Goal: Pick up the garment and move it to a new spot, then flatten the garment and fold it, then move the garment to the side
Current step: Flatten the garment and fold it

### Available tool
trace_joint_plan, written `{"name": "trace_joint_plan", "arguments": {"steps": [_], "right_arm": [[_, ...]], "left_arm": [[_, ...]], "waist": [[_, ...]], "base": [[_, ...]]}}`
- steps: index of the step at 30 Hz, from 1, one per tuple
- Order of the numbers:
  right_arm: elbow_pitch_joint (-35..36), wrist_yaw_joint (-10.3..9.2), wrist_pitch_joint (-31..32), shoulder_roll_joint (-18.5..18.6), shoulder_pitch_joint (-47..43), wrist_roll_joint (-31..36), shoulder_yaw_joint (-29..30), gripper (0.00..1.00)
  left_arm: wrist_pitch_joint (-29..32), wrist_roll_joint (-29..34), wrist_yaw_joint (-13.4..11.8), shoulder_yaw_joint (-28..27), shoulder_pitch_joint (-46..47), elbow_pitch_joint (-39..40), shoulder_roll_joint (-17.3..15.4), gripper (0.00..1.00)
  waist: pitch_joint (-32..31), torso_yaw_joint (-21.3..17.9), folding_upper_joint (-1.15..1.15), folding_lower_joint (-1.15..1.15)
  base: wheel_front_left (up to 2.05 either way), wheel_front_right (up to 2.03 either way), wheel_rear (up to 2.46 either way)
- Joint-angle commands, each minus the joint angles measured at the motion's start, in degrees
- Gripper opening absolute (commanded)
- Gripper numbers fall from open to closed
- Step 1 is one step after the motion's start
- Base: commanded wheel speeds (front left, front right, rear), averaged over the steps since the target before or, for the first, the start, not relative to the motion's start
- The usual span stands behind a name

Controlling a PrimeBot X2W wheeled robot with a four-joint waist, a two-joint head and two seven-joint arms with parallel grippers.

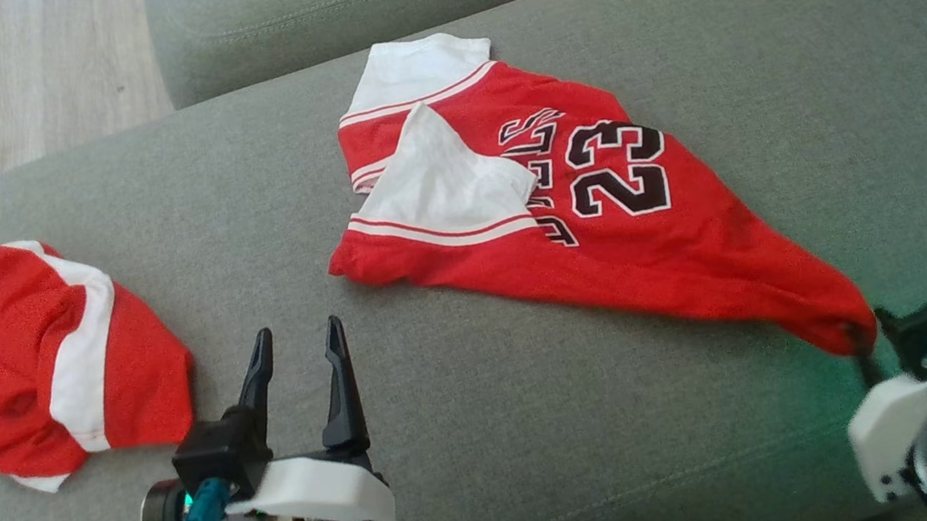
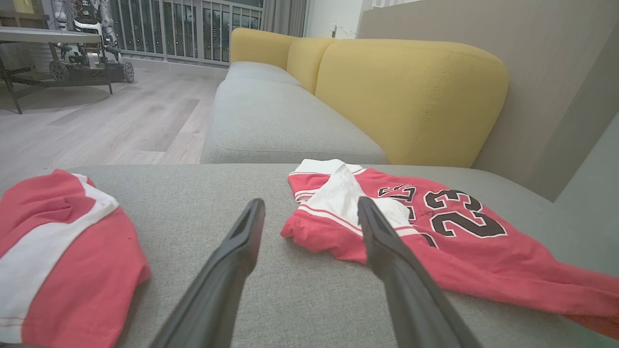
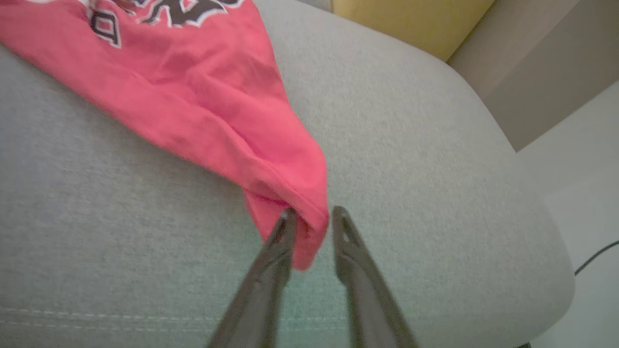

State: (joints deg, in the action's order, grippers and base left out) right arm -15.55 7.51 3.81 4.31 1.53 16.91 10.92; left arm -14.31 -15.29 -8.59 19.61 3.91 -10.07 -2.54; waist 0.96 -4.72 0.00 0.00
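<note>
red-and-white number 23 jersey (image 1: 636, 244) sprawls on the grey fabric sofa cushion (image 1: 234, 203), centre to 4 o'clock — right gripper (image 3: 312, 217) straddles its corner, pinch impossible to tell; left gripper (image 1: 296, 336), 7 o'clock, gapes empty.

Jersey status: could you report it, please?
Left gripper open, empty. Right gripper slightly open around corner of red 23 jersey. Second red garment lies apart, left.

Bare grey sofa cushion (image 1: 258, 236) lies open ahead of the left gripper (image 1: 297, 327), jaws spread; crumpled red-and-white garment (image 1: 64, 357) to their left, jersey (image 1: 655, 250) to their right.
</note>
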Motion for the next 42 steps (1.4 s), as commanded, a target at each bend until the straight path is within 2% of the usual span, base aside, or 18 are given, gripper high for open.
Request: {"name": "trace_joint_plan", "arguments": {"steps": [1, 6, 11, 16, 22, 31, 38, 42], "right_arm": [[3.02, -0.02, -0.55, -0.24, 1.92, -0.26, -1.68, 1.00], [7.46, -0.02, -4.15, -1.32, 3.65, -3.50, -3.21, 1.00], [10.36, -0.02, -8.75, -1.41, 5.10, -12.60, -9.04, 1.00], [11.15, -0.02, -10.96, -1.42, 5.81, -17.46, -13.04, 1.00], [13.06, -0.02, -13.26, -1.43, 7.21, -21.75, -17.86, 1.00], [14.14, -0.02, -15.97, -1.43, 10.46, -24.89, -21.52, 1.00], [13.67, -0.02, -17.35, -1.43, 11.97, -26.31, -22.83, 1.00], [12.97, -0.02, -17.97, -1.43, 12.45, -26.71, -23.33, 1.00]], "left_arm": [[-0.69, 0.19, -0.17, -1.80, 2.09, 1.62, -0.33, 1.00], [-0.69, 0.68, -0.03, -2.51, 2.43, 1.50, -0.33, 1.00], [-0.69, 1.27, 0.41, -3.66, 3.47, 1.29, -0.33, 1.00], [-0.69, 2.54, 1.17, -4.77, 6.78, -0.25, -0.33, 1.00], [-0.01, 4.40, 2.63, -5.34, 16.57, -9.98, -1.86, 1.00], [7.89, 6.98, 6.80, -3.71, 36.97, -26.40, -6.24, 1.00], [10.35, 8.25, 9.86, -1.86, 46.77, -35.98, -7.63, 1.00], [9.80, 8.73, 9.84, -1.51, 50.97, -41.60, -8.29, 1.00]], "waist": [[0.13, -0.18, 0.00, 0.00], [0.60, -1.08, 0.00, 0.00], [1.35, -2.51, 0.00, 0.00], [3.57, -4.64, 0.00, 0.00], [9.19, -8.40, 0.00, 0.00], [17.93, -13.74, 0.00, 0.00], [20.92, -15.96, 0.00, 0.00], [21.69, -16.87, 0.00, 0.00]], "base": [[0.00, 0.00, 0.00], [0.00, 0.00, 0.00], [0.00, 0.00, 0.00], [0.00, 0.00, 0.00], [0.00, 0.00, 0.00], [0.00, 0.00, 0.00], [0.00, 0.00, 0.00], [0.00, 0.00, 0.00]]}}
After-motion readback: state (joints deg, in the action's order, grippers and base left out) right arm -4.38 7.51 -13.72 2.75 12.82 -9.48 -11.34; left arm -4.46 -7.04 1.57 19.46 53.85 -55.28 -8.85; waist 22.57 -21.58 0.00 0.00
